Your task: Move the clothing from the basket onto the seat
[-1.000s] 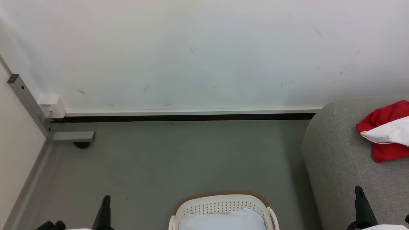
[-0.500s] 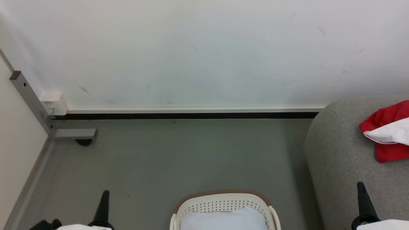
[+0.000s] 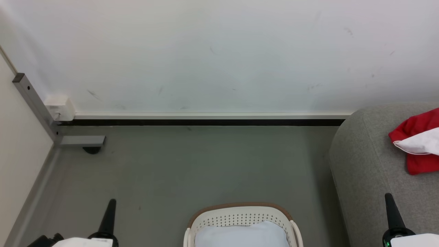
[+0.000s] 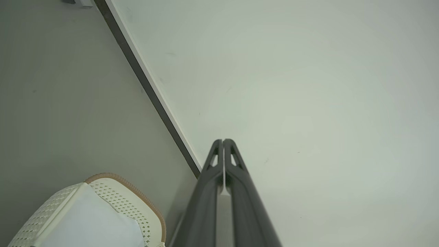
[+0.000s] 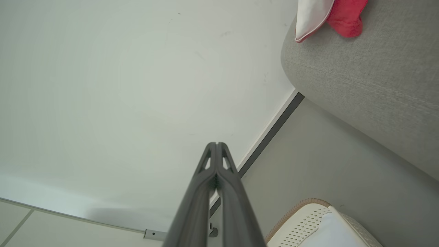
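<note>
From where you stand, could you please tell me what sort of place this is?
Probably a staged living-room corner: a grey sofa bearing red clothing, and a laundry basket on the floor.

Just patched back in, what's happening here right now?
Nothing is being handled at the moment. The left hand and the right hand are both shut and empty, held low to either side of the basket, touching nothing. The basket stands on the floor, and the part of it in view shows pale cloth. Red-and-white clothing lies on the grey seat to the robot's right, cut off by the picture's edge.
</note>
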Controlling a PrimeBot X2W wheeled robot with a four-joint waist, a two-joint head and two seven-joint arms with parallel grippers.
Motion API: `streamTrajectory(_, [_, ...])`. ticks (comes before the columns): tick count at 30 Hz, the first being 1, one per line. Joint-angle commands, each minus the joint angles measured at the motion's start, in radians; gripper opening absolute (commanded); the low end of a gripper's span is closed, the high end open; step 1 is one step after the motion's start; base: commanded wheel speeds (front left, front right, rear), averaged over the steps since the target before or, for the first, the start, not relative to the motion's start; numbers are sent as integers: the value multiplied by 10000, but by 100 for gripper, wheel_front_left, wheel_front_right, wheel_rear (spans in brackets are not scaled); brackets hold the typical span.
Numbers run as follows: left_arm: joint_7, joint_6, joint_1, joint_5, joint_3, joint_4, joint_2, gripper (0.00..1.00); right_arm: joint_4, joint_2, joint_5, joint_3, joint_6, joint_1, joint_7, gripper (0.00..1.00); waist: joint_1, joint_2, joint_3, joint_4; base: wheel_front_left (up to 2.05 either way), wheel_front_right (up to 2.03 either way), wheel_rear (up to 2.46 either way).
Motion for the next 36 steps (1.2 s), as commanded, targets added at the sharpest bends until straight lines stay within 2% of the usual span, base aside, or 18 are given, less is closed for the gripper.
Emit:
streamTrajectory(1, [47,-74,-182,-177,59,-83,5,0,-100,-113,234,-66,-15,-234,73,0,-1,-1,5,6,0,0,0])
streamTrajectory(36, [810,-398,-482,-2750,524,-104,-154,0,-228,-134,3127,-293,-20,-405,825,0,-1,-1,198,221,0,0,0])
